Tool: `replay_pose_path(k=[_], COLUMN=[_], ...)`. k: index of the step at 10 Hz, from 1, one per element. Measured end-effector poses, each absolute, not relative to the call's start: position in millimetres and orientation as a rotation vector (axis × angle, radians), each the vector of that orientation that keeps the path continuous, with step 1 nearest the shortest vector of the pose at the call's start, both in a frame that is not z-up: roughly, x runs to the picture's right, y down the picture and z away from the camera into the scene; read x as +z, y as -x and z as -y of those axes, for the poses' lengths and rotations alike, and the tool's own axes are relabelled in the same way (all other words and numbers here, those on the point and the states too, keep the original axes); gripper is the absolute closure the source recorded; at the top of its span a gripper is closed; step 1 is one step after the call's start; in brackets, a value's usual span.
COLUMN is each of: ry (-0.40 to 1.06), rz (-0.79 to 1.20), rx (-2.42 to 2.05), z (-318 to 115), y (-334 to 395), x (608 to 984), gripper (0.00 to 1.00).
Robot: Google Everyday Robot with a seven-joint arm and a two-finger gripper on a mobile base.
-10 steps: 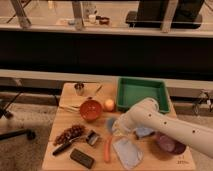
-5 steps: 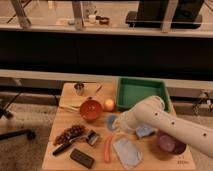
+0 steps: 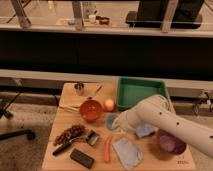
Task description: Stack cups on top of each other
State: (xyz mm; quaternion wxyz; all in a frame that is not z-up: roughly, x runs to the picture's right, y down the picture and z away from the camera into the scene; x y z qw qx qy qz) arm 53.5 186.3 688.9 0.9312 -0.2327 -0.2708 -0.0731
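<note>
- The robot's white arm (image 3: 170,122) reaches in from the lower right across the wooden table (image 3: 60,150), and its gripper (image 3: 119,122) sits above the middle of the table, just right of the light-blue cup (image 3: 111,121).
- How the gripper is set cannot be told; the arm's bulk covers it.
- The light-blue cup is just below the orange ball (image 3: 109,104) and right of the orange-red bowl (image 3: 90,109); whether the gripper touches it cannot be told.
- The white cup cannot be made out; the arm covers the spot where it might stand.
- A green tray (image 3: 140,90) lies at the back right of the table, partly behind the arm.
- A purple bowl (image 3: 171,143) sits near the right front edge, below the forearm.
- A light-blue cloth (image 3: 127,151) lies at the front centre, with an orange carrot (image 3: 107,148) just left of it.
- A bunch of dark grapes (image 3: 69,133) lies at the left, with a black-handled tool (image 3: 65,145) beside it and a dark rectangular block (image 3: 82,158) at the front.
- A small metal cup (image 3: 79,88) stands at the back left corner.
</note>
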Motion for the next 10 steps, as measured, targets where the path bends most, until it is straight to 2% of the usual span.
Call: replay_pose_path(k=[4,10], ry=[0.477,0.529], rz=[0.600,0.638], rx=[-0.143,-0.147], z=[-179.8,-209.2], y=[-53.3,-48.6], x=[670.0,670.1], gripper=[1.00,1.00])
